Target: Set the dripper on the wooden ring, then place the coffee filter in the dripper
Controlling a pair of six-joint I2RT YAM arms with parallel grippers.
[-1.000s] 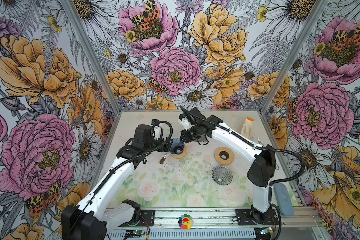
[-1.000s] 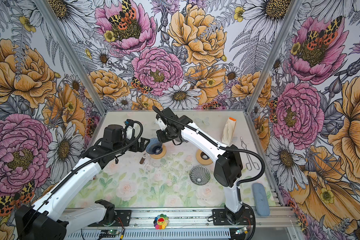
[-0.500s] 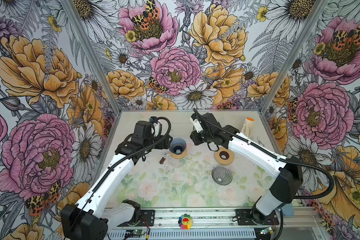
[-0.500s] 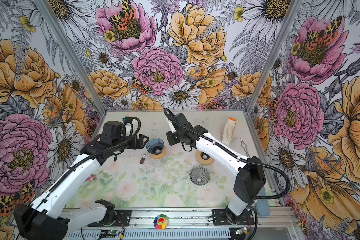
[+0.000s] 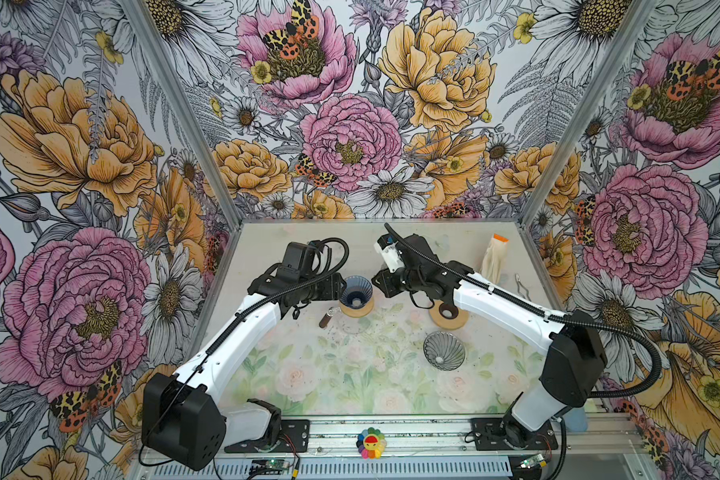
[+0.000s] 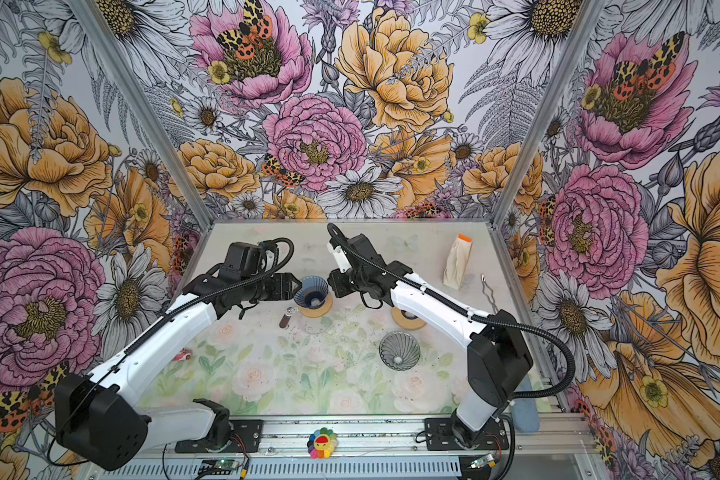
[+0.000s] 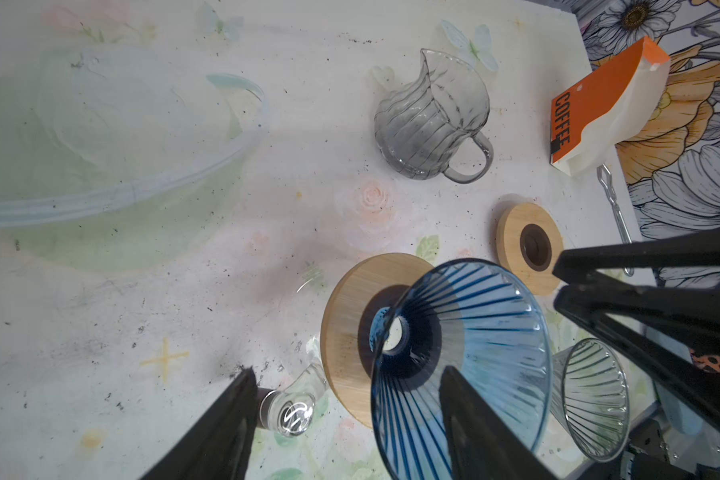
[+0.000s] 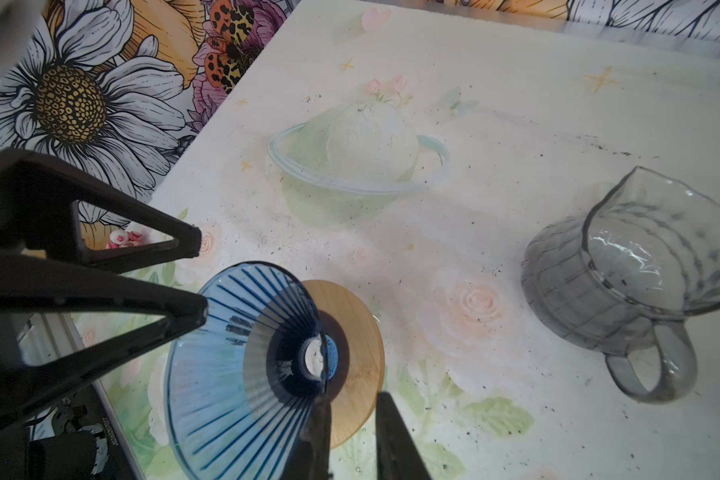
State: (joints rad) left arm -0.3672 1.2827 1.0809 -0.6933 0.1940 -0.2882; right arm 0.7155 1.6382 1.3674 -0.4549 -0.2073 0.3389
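Left wrist view is showing the left gripper (image 7: 346, 374) hovering above the rim of the blue dripper (image 7: 474, 332) — no finger inside the cone, jaws apart, nothing pinched. The right gripper (image 8: 352, 401) is sitting at the opposite rim, fingers nearly together; whether it is pinching anything I cannot tell. A squeeze or sideways nudge on smooth glass is risking tipping the dripper off its wooden collar (image 7: 346, 299), and a finger inside would block the filter's seat. The dripper is facing mouth up, axis roughly upright. No loose filter is showing — only a white coffee bag (image 5: 493, 262) well apart at the back right, orange end toward the back wall.
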